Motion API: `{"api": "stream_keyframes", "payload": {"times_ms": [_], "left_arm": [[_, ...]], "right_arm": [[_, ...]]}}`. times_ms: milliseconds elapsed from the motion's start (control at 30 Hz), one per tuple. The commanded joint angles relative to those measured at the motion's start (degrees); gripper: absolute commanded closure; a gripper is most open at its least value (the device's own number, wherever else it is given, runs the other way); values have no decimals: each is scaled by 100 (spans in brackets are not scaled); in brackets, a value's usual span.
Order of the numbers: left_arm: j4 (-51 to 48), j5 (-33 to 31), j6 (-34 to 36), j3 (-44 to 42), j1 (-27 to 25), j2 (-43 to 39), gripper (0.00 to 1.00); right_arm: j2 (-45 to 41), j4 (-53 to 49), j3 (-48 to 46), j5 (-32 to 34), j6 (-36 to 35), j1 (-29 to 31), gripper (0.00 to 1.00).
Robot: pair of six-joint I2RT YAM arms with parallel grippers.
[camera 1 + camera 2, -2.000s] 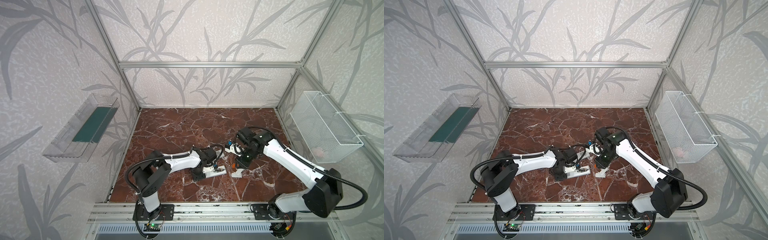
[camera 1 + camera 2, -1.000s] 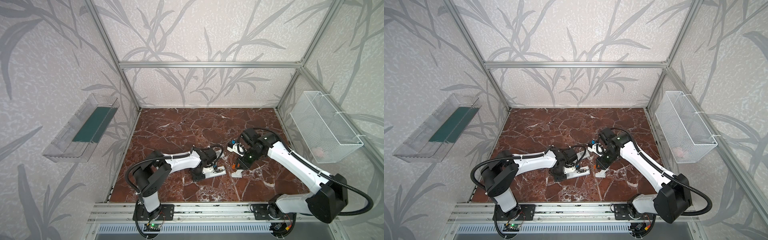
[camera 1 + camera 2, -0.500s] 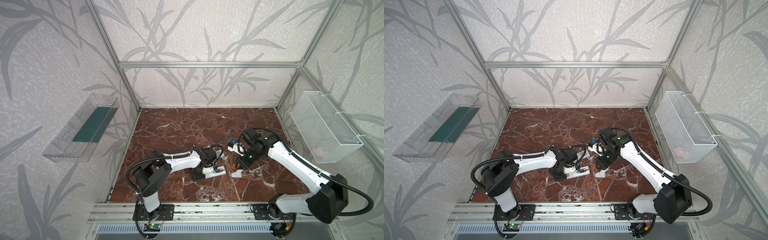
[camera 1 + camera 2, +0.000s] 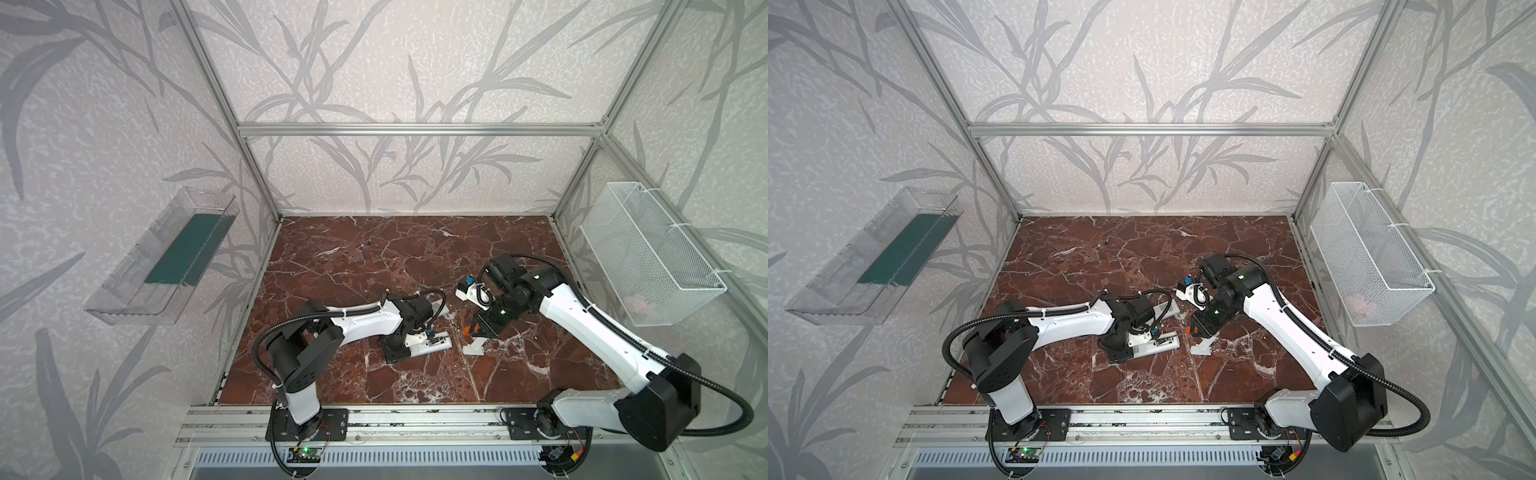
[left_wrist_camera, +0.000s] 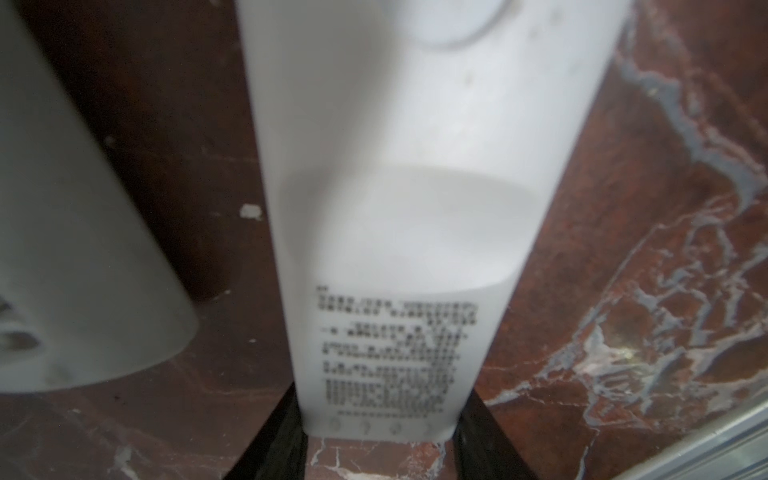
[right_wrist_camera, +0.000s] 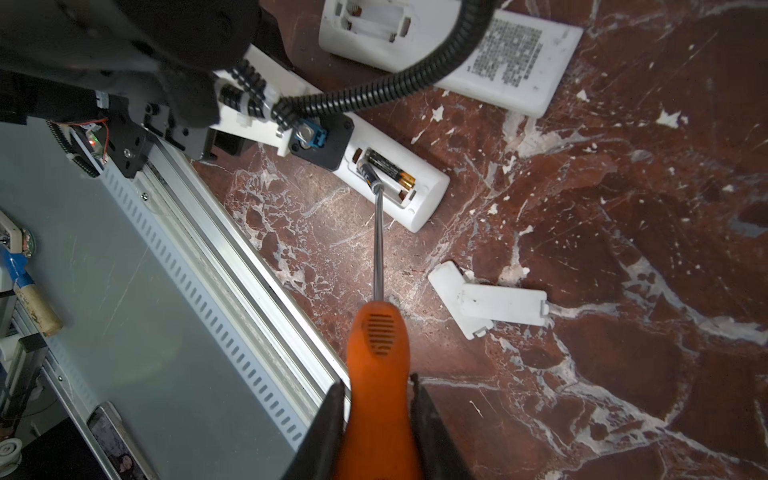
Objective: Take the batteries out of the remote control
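Right wrist: right claw [image 6: 376,384] pinching screwdriver [image 6: 378,353], moving now; tip at batteries [image 6: 388,170], both still in bay. Left claw [image 5: 380,399] clamps remote control [image 6: 415,195].

Materials rundown: mostly plastic on polished stone.
Tabletop [image 4: 415,257]: glossy red-brown marble-look slab, white veins. Remote [image 6: 424,199]: smooth matt white plastic; batteries [image 6: 386,168] in it: glossy dark wrap, gold-tone ends. Screwdriver [image 6: 378,353]: matt orange plastic handle, bright metal shaft. Covers [image 6: 503,305]: matt white plastic. 3 o'clock basket [image 4: 648,249]: white-coated wire mesh. 9 o'clock bin [image 4: 124,299]: clear glossy plastic. Frame [image 4: 415,129]: matt silvery metal.
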Motion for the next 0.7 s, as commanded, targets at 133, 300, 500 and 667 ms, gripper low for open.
{"api": "stream_keyframes", "payload": {"times_ms": [133, 300, 500, 667], "left_arm": [[-73, 320, -12, -45, -13, 158, 54], [27, 222, -60, -127, 13, -12, 44], [40, 166, -103, -125, 31, -56, 43], [44, 194, -130, -91, 47, -72, 46]], "right_arm": [[140, 462, 137, -687, 17, 64, 100], [310, 567, 117, -711, 31, 59, 100], [299, 540, 89, -545, 80, 58, 100], [200, 158, 149, -5, 223, 58, 100]]}}
